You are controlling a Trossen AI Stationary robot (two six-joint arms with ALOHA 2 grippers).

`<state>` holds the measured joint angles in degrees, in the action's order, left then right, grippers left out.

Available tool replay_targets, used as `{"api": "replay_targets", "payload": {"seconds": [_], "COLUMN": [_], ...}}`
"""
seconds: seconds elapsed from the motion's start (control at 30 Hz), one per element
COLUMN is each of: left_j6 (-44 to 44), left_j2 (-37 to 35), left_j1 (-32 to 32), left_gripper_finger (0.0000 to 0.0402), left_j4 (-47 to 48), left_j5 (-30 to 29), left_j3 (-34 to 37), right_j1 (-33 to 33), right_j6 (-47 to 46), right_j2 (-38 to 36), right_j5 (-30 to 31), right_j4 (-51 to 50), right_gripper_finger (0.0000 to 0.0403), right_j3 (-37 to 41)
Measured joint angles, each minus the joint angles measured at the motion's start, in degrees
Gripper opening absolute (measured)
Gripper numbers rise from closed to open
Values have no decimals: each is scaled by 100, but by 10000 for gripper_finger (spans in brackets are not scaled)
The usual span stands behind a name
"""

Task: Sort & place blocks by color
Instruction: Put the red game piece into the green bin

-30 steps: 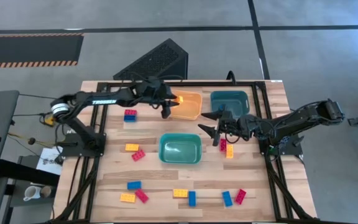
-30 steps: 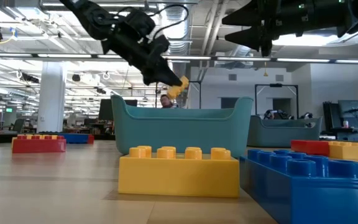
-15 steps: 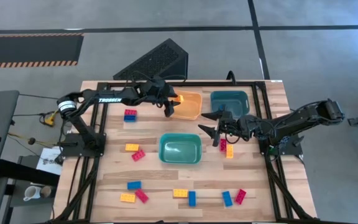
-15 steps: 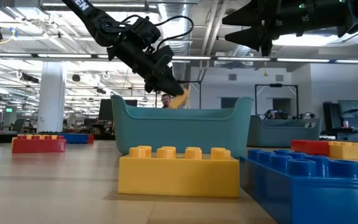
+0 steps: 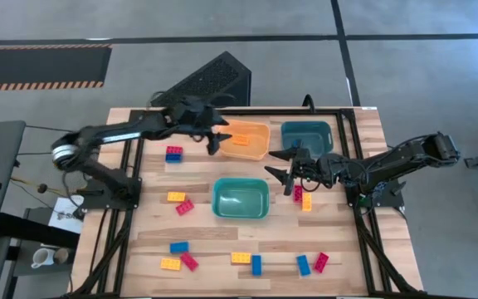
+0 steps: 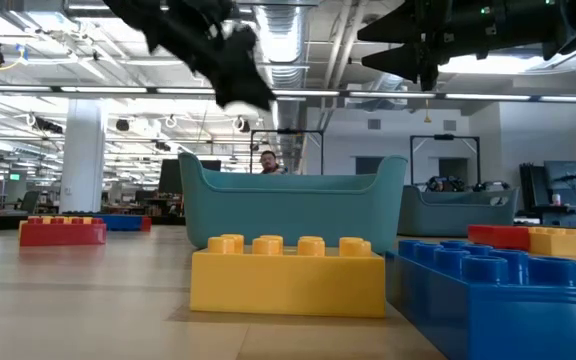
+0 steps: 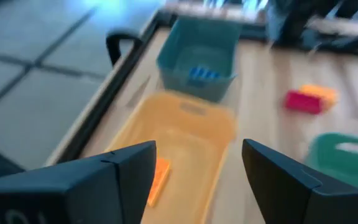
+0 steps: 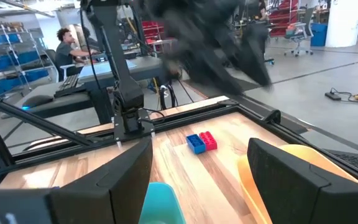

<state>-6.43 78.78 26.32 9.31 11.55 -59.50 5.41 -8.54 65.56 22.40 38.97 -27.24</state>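
My left gripper (image 5: 219, 141) hangs open over the left end of the orange bin (image 5: 251, 141), nothing between its fingers. A yellow block (image 7: 158, 180) lies flat on that bin's floor. My right gripper (image 5: 272, 164) waits open above the table between the far teal bin (image 5: 307, 135) and the middle teal bin (image 5: 241, 199). A blue block (image 7: 202, 74) lies in the far teal bin. Red, yellow and blue blocks lie loose on the table: a blue-and-red pair (image 5: 173, 154), a red-and-yellow pair (image 5: 302, 197), and several along the near edge (image 5: 247, 262).
A dark slatted wedge (image 5: 210, 79) sits beyond the table's far edge. A black frame rail (image 5: 347, 149) runs along the table's sides. In the low view a yellow block (image 6: 288, 275) and a blue block (image 6: 498, 290) stand close in front of the middle teal bin (image 6: 293, 205).
My left gripper has opened and let go of the yellow block, which has dropped into the orange bin and now lies on its floor. The gripper has then risen and drawn back a little toward the table's left edge.
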Motion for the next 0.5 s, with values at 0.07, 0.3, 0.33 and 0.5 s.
{"api": "replay_targets", "payload": {"seconds": [0.07, 0.3, 0.33, 0.5], "left_j6": [-18, 568, 665, 1094], "left_j2": [-526, -2097, -2270, -2908], "left_j1": [-113, -654, -745, -1099], "left_gripper_finger": [203, 162, 158, 140], "left_j4": [-31, -1230, -1403, -2100], "left_j5": [-52, -193, -239, -604], "left_j3": [123, 1488, 1741, 2786], "right_j1": [0, 0, 0, -2], "right_j6": [0, -2, -4, -52], "right_j2": [0, 0, 0, 0], "right_j5": [1, 2, 3, 10], "right_j4": [-14, -40, -38, -27], "right_gripper_finger": [285, 285, 285, 285], "right_j3": [0, 0, 0, 0]}}
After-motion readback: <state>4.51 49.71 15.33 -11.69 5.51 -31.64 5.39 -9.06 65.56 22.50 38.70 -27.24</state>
